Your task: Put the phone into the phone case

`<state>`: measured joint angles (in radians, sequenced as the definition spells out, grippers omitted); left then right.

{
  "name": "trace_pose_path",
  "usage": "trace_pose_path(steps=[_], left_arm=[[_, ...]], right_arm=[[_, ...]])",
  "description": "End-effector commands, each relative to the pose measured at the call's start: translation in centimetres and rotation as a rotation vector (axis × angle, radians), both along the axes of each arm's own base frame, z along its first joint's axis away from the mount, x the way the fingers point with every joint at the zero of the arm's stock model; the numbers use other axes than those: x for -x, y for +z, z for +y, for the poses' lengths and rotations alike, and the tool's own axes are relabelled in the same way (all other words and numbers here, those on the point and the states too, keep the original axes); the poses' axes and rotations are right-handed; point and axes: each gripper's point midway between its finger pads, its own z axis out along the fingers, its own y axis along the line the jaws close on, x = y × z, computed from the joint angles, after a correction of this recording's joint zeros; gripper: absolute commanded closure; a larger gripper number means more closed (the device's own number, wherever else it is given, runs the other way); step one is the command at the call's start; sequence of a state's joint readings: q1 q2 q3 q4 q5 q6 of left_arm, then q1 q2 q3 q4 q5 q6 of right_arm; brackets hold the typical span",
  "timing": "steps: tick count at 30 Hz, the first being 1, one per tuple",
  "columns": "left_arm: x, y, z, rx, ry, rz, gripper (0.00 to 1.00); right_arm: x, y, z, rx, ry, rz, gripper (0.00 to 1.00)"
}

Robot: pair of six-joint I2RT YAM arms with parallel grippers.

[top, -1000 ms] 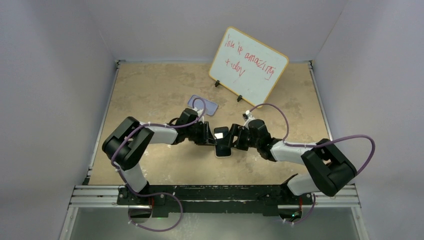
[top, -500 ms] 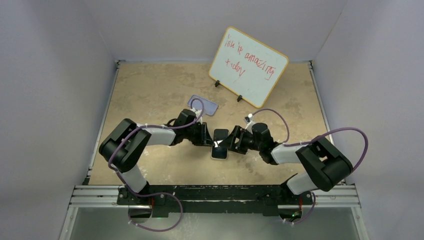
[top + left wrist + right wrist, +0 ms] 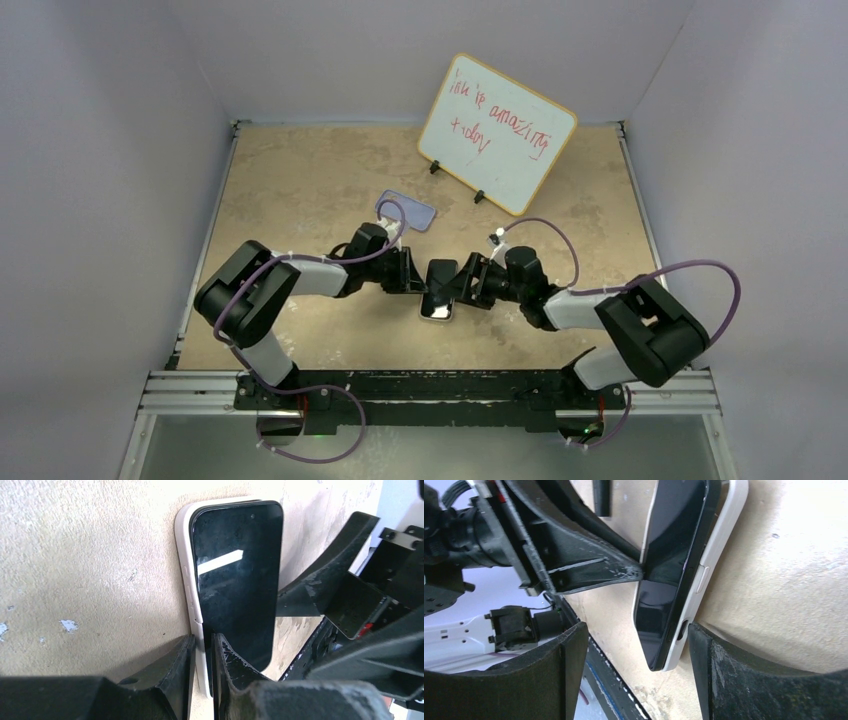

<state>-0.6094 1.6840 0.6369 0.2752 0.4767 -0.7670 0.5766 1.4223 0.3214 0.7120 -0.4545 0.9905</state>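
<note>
**Inspector:** Begin with the largest item.

**Assistant:** The tabletop (image 3: 300, 180) is beige, scuffed and walled on three sides. At its far side a whiteboard (image 3: 497, 133) with red writing leans on a small stand.

**Inspector:** The arms?

**Assistant:** The left arm (image 3: 300, 275) and the right arm (image 3: 590, 305) both reach inward and meet near the middle of the tabletop.

**Inspector:** The container and its contents?

**Assistant:** The phone case (image 3: 410, 211) is white. Another, pale lavender, lies flat on the tabletop between the whiteboard and the left wrist. The phone (image 3: 438, 290) is partly seated in the white one, on the side nearer the arm bases.

**Inspector:** Who has the phone?

**Assistant:** The left fingers (image 3: 177, 665) are clenched on it, one on the white case's side and one on the black screen, gripping across its long edge. The right fingers (image 3: 729, 680) are spread to either side of its end. One is just beside the white edge and the other is clear of the screen.

**Inspector:** What cannot be confirmed?

**Assistant:**
- The left arm covers the lavender case's near edge, and its cutout is too small to make out from above.
- In the left wrist view, the phone's near end is hidden behind the fingers.
- In the right wrist view, the frame cuts off the phone's far end.
- I cannot tell whether the phone touches the tabletop.
</note>
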Motion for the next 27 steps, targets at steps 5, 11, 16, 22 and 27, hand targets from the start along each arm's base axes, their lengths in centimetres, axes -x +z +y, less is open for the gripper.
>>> trace_pose_path(steps=[5,11,16,22,27], left_arm=[[2.8,-0.4,-0.6,0.056,-0.052,0.07,0.8],[3.3,-0.7,0.3,0.016,-0.031,0.081,0.83],[4.5,-0.4,-0.3,0.063,-0.045,0.096,0.86],[5.2,-0.4,-1.0,0.091,-0.046,0.116,0.87],[5.3,0.0,-1.0,0.097,-0.046,0.102,0.9]], right_arm=[[-1.9,4.5,2.7,-0.174,0.021,-0.112,0.33],[-2.1,6.0,2.5,-0.236,-0.023,-0.142,0.34],[-2.5,5.8,1.9,-0.181,-0.049,-0.16,0.34],[-2.4,3.1,0.9,-0.054,-0.075,-0.09,0.34],[-2.7,2.2,0.1,0.021,-0.094,-0.1,0.34]])
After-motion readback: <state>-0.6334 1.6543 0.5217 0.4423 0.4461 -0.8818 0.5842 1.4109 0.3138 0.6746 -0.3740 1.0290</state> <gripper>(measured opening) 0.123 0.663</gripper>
